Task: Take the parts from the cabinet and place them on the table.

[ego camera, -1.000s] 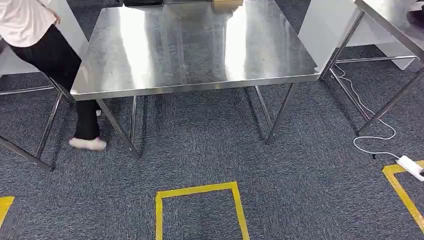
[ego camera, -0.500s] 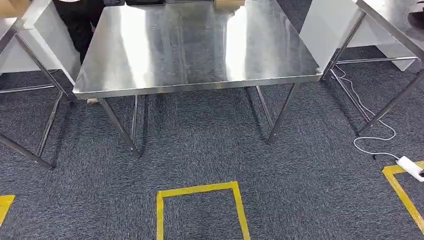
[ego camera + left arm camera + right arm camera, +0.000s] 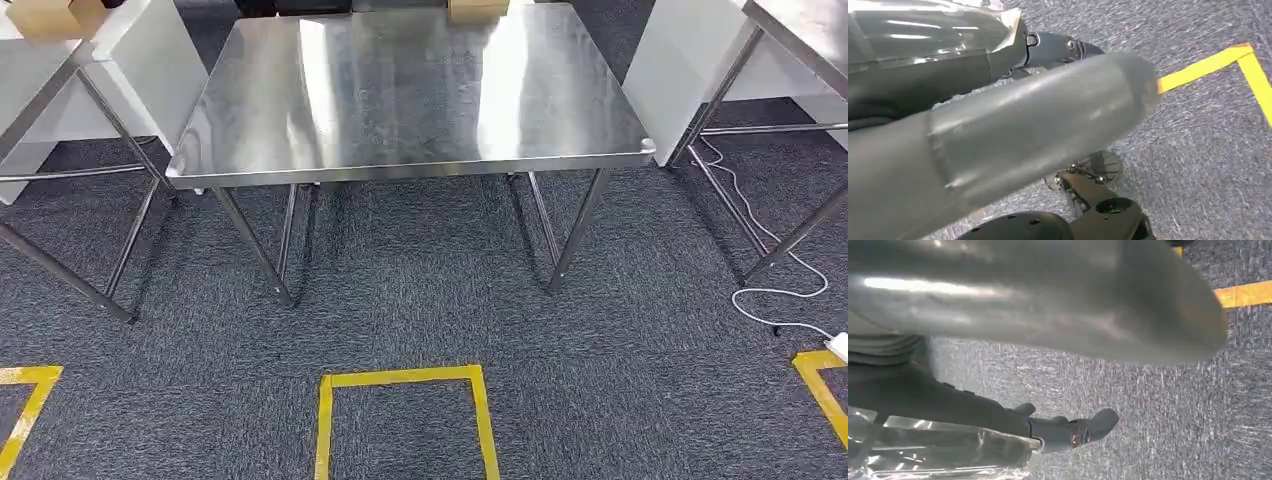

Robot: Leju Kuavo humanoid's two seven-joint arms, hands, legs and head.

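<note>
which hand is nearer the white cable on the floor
Right, probably. The white cable lies on the robot's right; the right hand and left hand both hang over carpet, neither touching it.

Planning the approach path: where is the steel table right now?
In the head view the steel table stands straight ahead, centred, just beyond the yellow floor square, between two other tables.

The steel worktop (image 3: 420, 100) lies bare across its near and middle surface; a cardboard box (image 3: 477, 10) sits at its far edge. Neighbouring steel tables (image 3: 40, 70) flank it closely on both sides. A white cable (image 3: 770, 260) trails over the carpet at right.
</note>
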